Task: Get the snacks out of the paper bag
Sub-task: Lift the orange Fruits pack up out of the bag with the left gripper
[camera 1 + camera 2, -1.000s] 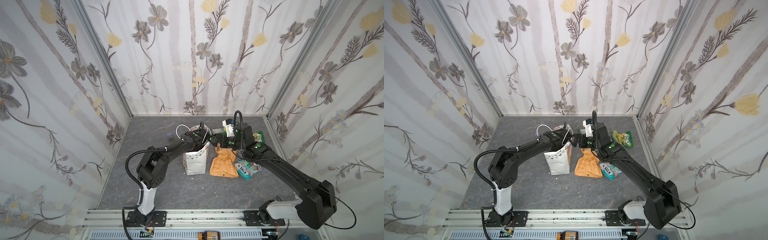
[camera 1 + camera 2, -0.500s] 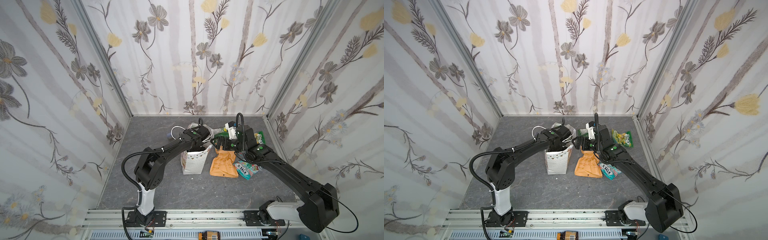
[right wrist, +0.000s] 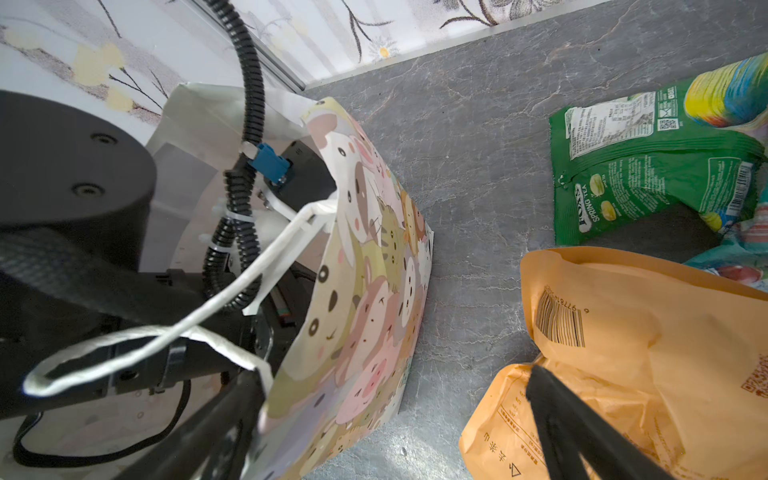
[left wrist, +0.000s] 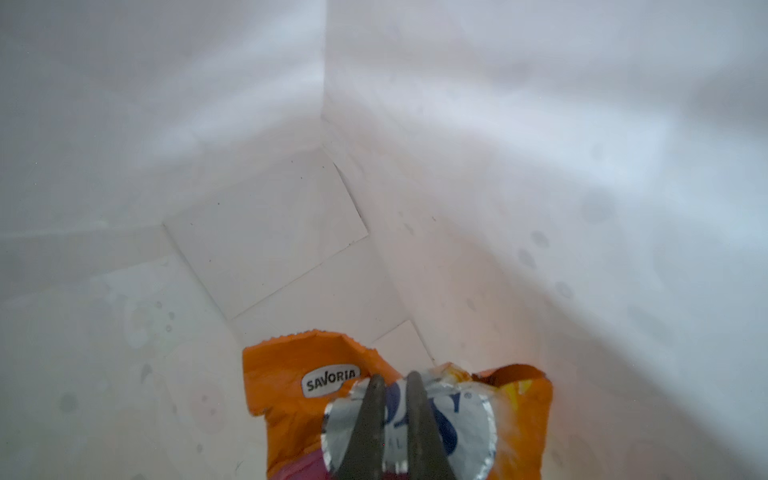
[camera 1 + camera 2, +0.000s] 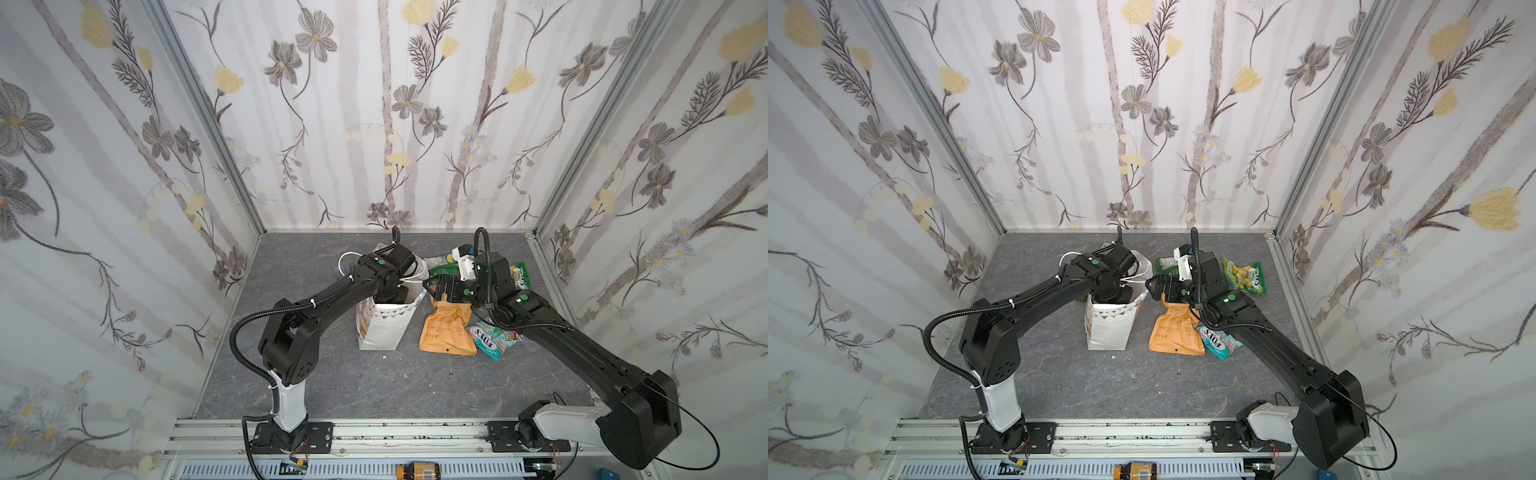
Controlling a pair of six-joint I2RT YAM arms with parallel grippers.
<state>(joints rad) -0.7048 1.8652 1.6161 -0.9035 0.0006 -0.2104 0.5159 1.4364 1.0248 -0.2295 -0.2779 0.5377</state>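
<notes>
The white paper bag (image 5: 384, 328) (image 5: 1111, 328) stands mid-table, its animal-printed side (image 3: 374, 291) facing my right wrist camera. My left gripper (image 4: 394, 380) reaches down inside it, shut on an orange snack packet (image 4: 291, 386) lettered SAVORIA. My right gripper (image 5: 436, 286) (image 5: 1156, 284) (image 3: 392, 376) is open. It straddles the bag's right rim, one finger by the cord handle (image 3: 174, 332), the other over the orange pouch (image 5: 446, 332) (image 3: 648, 353). Outside lie a teal FOX'S packet (image 5: 492, 338) (image 5: 1219, 340) and green packets (image 5: 521, 276) (image 3: 648, 183).
Another green packet (image 5: 440, 266) lies behind my right wrist near the back wall. The left arm's cable (image 3: 249, 124) runs over the bag's mouth. The bag's bottom (image 4: 266, 232) is bare apart from the held packet. Flowered walls close in three sides.
The left wrist has sunk into the bag's mouth and shifted slightly left, and the bag has slid a little left with it. The right arm has barely moved.
</notes>
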